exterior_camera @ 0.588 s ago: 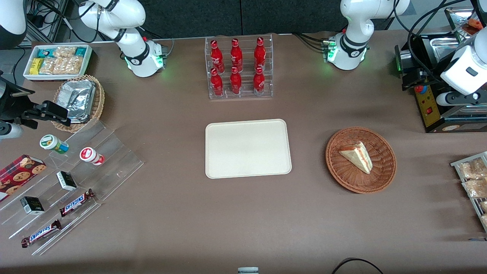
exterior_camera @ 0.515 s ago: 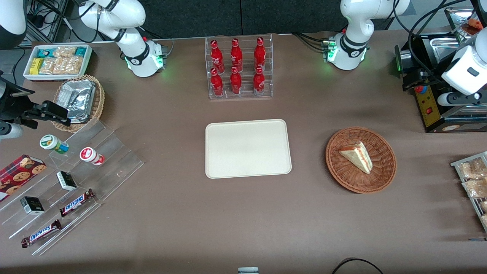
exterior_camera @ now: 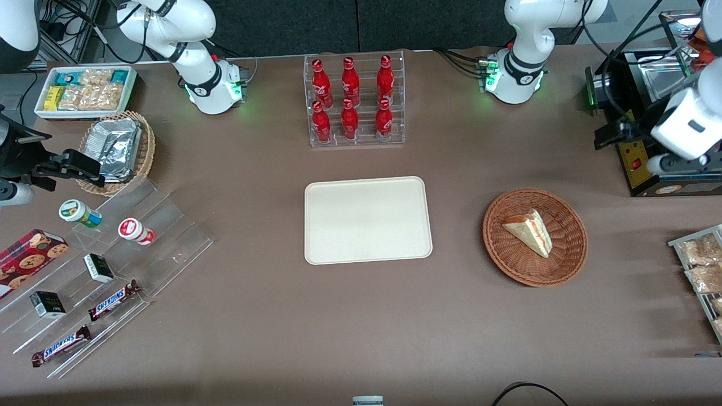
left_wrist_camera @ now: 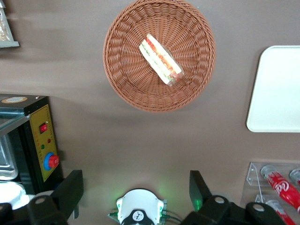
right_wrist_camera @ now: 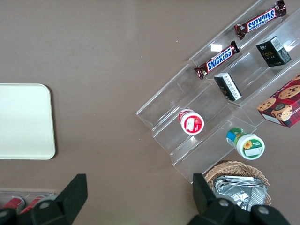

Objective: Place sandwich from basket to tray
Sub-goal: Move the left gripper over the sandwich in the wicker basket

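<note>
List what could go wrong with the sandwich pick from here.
1. The sandwich lies near the middle of the basket floor; the fingers may catch the wicker rim or drag the light basket.
2. It looks soft, so a hard squeeze could crush it or spill filling.
3. The open gripper hangs high, toward the working arm's end of the table; a misaimed descent could miss the narrow wedge.

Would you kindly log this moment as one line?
pincer: open, high above table | white triangular sandwich: in reddish-brown wicker basket | cream rectangular tray: bare
</note>
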You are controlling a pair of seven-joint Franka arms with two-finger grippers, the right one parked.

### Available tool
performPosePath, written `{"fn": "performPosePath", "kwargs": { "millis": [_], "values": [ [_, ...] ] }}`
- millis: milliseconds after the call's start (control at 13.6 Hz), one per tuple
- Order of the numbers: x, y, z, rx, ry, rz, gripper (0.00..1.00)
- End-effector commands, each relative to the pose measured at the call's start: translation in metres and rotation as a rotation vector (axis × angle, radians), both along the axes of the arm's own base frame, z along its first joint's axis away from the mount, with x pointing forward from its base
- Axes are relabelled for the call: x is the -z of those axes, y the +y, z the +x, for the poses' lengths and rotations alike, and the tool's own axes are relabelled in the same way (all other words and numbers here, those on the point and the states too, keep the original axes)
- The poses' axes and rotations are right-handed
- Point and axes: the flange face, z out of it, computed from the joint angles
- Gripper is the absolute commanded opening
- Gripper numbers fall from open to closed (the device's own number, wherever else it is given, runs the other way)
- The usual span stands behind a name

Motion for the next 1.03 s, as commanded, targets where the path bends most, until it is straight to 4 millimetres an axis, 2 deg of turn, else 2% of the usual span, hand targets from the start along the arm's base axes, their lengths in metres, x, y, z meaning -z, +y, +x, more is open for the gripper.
{"fn": "performPosePath", "kwargs": {
  "millis": [0,147,368,662,809,956],
  "values": [
    [0.043,-0.006,0.014,-0.079,0.001,0.029,1.00],
    [0.080,-0.008,0.018,-0.154,0.019,0.051,1.00],
    [0.135,-0.008,0.009,-0.300,0.011,0.086,1.00],
    [0.188,-0.010,0.003,-0.414,-0.035,0.091,1.00],
    [0.207,-0.022,-0.003,-0.465,-0.057,0.100,1.00],
    [0.211,-0.028,-0.003,-0.478,-0.069,0.098,1.00]
  ]
}}
